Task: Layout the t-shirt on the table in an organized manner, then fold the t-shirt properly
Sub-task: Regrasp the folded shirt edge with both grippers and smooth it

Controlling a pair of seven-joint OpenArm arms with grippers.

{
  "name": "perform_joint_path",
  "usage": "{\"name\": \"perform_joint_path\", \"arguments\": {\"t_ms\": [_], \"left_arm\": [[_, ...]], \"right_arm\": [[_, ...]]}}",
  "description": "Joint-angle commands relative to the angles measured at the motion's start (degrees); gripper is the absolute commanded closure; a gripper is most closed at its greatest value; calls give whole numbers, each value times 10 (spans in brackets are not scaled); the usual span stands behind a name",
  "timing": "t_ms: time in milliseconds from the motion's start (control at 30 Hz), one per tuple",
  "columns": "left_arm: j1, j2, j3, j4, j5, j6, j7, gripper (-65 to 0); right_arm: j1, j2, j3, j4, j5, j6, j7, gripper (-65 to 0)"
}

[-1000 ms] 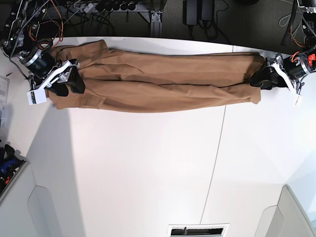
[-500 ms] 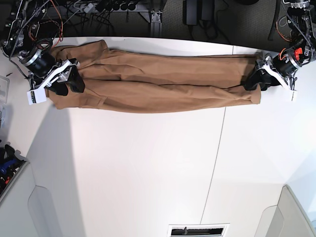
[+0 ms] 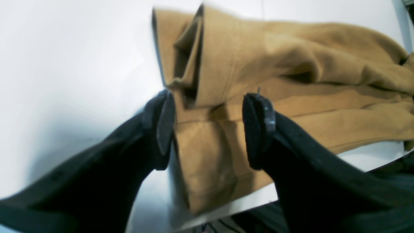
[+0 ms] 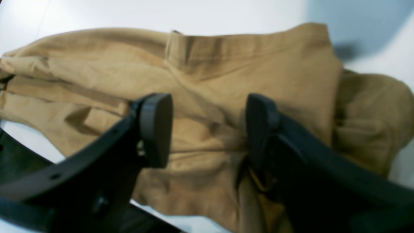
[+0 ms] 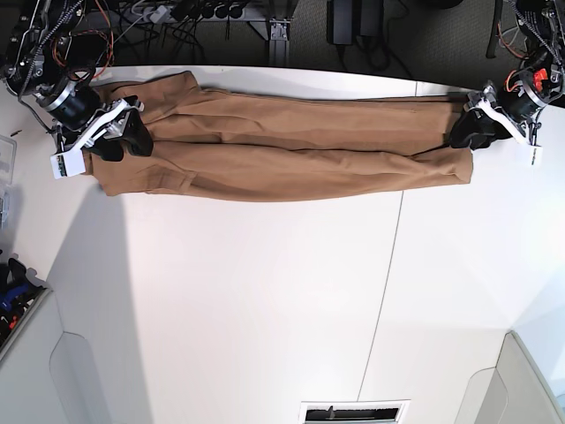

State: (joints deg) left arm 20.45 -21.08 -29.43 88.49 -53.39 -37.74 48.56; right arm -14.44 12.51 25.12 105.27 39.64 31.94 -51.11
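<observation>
The tan-brown t-shirt (image 5: 291, 146) lies pulled into a long, creased band along the far side of the white table (image 5: 265, 300). My left gripper (image 5: 470, 132) is at the shirt's end on the view's right. In the left wrist view it (image 3: 212, 110) stands open, its black fingers straddling a folded hem of the shirt (image 3: 291, 64). My right gripper (image 5: 126, 137) is over the opposite end. In the right wrist view it (image 4: 207, 119) is open above the rumpled cloth (image 4: 226, 64), nothing pinched between the pads.
A thin dark seam (image 5: 384, 291) crosses the table. Cables and power strips (image 5: 203, 13) hang behind the far edge, close to the shirt. A bin with blue items (image 5: 13, 300) sits at the left edge. A vent-like slot (image 5: 353, 412) is at the near edge.
Both grippers have shifted slightly toward the far edge. The left one went inward over the shirt's end, then back out. The shirt's end under the right gripper moved a little.
</observation>
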Motion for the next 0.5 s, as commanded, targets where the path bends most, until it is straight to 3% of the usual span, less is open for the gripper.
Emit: {"name": "perform_joint_path", "arguments": {"t_ms": [0, 467], "left_arm": [[-3, -7, -4, 8, -12, -4, -12, -363], [-3, 34, 12, 7, 20, -2, -30, -363]], "right_arm": [[4, 7, 3, 10, 13, 2, 11, -356], [-4, 7, 3, 10, 14, 2, 7, -356]]}}
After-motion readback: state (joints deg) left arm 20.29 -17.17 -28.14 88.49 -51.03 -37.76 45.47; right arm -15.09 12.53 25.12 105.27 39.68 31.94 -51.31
